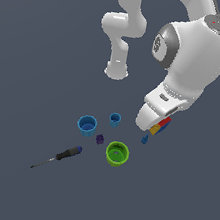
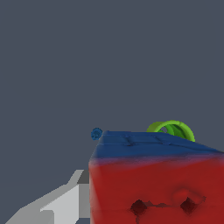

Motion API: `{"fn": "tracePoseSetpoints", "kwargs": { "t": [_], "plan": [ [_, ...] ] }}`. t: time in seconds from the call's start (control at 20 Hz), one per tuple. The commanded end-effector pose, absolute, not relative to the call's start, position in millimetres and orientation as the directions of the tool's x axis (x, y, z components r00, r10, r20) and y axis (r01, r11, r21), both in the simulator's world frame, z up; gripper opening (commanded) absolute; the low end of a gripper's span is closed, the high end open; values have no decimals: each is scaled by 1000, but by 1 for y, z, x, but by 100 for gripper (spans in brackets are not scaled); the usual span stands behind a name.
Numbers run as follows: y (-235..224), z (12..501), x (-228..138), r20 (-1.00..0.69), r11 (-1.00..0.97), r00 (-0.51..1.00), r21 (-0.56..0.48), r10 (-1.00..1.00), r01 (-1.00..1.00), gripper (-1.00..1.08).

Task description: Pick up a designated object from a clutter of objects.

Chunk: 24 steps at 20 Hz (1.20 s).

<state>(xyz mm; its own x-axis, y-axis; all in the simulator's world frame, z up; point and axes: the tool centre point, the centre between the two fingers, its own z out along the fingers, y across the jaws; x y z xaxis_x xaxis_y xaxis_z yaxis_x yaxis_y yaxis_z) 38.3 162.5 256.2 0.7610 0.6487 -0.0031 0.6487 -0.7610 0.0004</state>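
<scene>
The designated block, with red, yellow and blue faces, sticks out tilted from under my gripper at the exterior view's right of the clutter. In the wrist view the block fills the near field, red face with dark holes and a blue side. One grey finger lies against its side; the other finger is out of frame. The gripper looks shut on the block. The green cup and the tiny blue piece show just beyond the block.
The green cup, a large blue cup, a small blue cup, a tiny purple block, the tiny blue piece and a screwdriver lie on the dark floor. The arm's base stands behind them.
</scene>
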Motion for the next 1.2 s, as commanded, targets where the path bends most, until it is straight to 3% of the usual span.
{"fn": "tracePoseSetpoints", "kwargs": {
  "t": [0.0,0.6,1.15],
  "plan": [
    [157,282,28,-1,-761,761,1,649,649,-100],
    [139,365,-1,0,-761,761,-1,649,649,-100],
    [137,372,-2,0,-761,761,0,648,648,-100]
  ]
}}
